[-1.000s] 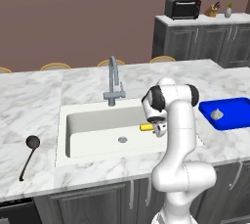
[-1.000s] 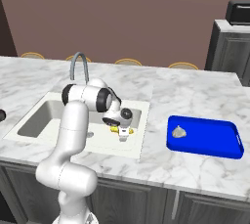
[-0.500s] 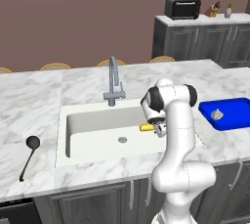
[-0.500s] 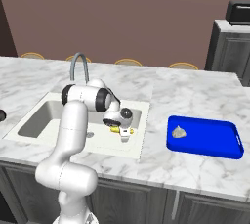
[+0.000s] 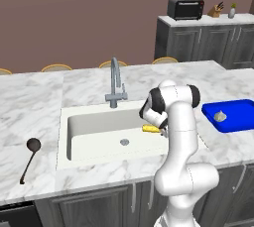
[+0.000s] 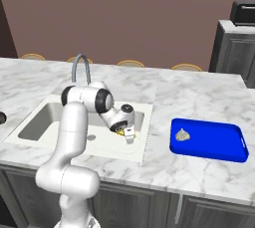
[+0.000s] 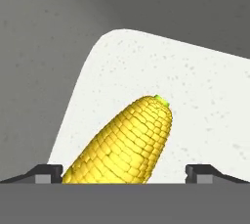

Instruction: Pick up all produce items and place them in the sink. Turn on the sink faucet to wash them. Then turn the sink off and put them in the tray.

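Corn [image 5: 150,129] lies in the sink [image 5: 94,127] by its right wall, under the gripper [image 5: 159,131]. From the right, the beige item [image 6: 182,134] already sits on the tray [image 6: 214,145]. Hand view: fingertips [image 7: 46,172] spread wide astride the cob, nothing gripped; closing on it looks next.

Bare sink [image 5: 94,132] floor left of corn [image 5: 150,129]; faucet [image 5: 115,85] behind.

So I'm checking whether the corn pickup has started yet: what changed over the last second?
The gripper tilted and lowered slightly. The gripper hangs low in the sink, jaws wide apart on either side of the corn cob, with no grip taken. The beige item lies in the blue tray, the ladle on the counter, and the faucet shows no water.
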